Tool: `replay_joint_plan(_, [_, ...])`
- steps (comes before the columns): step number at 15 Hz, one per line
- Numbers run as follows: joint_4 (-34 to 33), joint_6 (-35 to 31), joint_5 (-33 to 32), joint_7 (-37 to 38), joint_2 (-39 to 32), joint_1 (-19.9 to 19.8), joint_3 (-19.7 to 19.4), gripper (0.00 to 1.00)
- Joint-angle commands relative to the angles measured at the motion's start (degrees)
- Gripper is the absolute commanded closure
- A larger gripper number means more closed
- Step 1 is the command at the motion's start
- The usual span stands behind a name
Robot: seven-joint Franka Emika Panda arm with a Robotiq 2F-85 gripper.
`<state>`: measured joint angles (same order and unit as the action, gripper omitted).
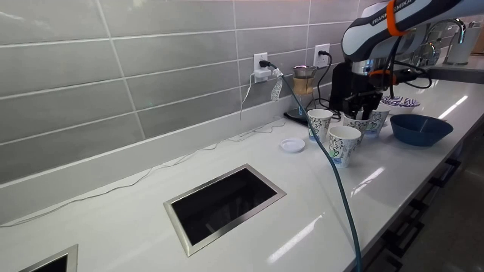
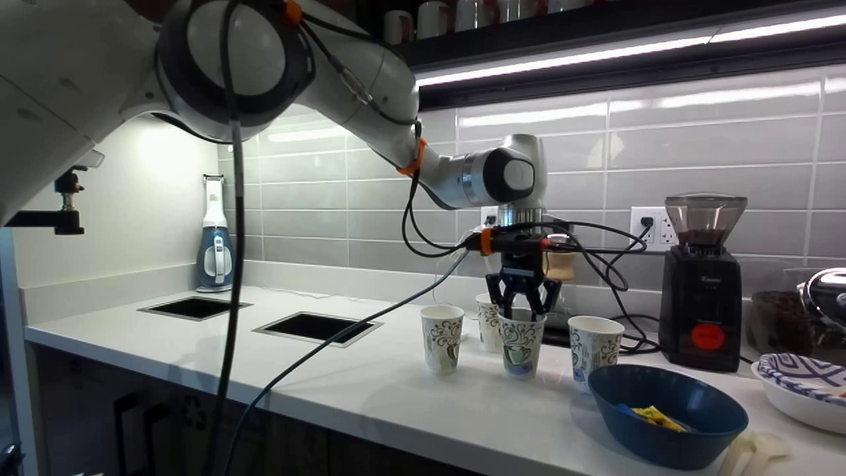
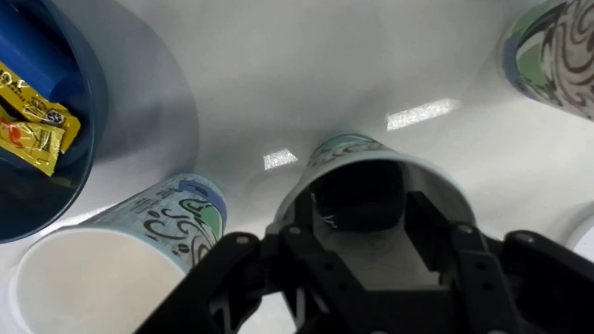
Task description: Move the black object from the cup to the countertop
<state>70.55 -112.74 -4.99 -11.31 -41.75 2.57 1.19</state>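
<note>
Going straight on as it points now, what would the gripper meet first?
Likely the black object inside the cup the gripper points down into; depth is unclear, so its spread fingers might straddle it and meet the cup instead.

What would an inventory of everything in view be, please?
Countertop: 1, white, below grey tiles
Framed openings: 2, dark, in countertop
Paper cups: 4, patterned white, on countertop
Black object: 1, black, inside one cup
Bowl: 1, dark blue, beside cups
Small items: several, yellow and blue, in bowl
Patterned dish: at least 1, white and purple, near bowl
Utensils: 2, cream, beside bowl
Grinder: 1, black, near tiles
Glass carafe: 1, clear, near tiles
Vacuum: 1, white and blue, in corner
Disc: 1, white, near cups
Mugs: 5 visible, whitish, on shelf
Outlets: 2, white, on tiles
Faucet fittings: several, chrome, by sink
Cables: several, mostly dark, across scene
Arm: 1, white and black, above countertop
Claw: 1, black, fingers inside that cup
</note>
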Motion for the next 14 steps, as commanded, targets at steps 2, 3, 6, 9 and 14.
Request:
replay_joint_plan(2, [-2.73, -0.51, -0.82, -2.45, -2.47, -0.10, 0.72, 0.42])
replay_joint_plan(3, [-2.87, -0.36, -0.74, -2.83, -2.66, -0.15, 0.82, 0.41])
replay_joint_plan(6, [-3.50, -0.14, -1.05, -3.69, -3.12, 0.05, 0.75, 0.47])
replay_joint_plan(9, [-4.32, -0.10, -1.11, -3.88, -3.68, 0.20, 0.77, 0.60])
replay_joint_plan(14, [-5.86, 0.27, -1.25, -3.88, -5.15, 0.33, 0.77, 0.50])
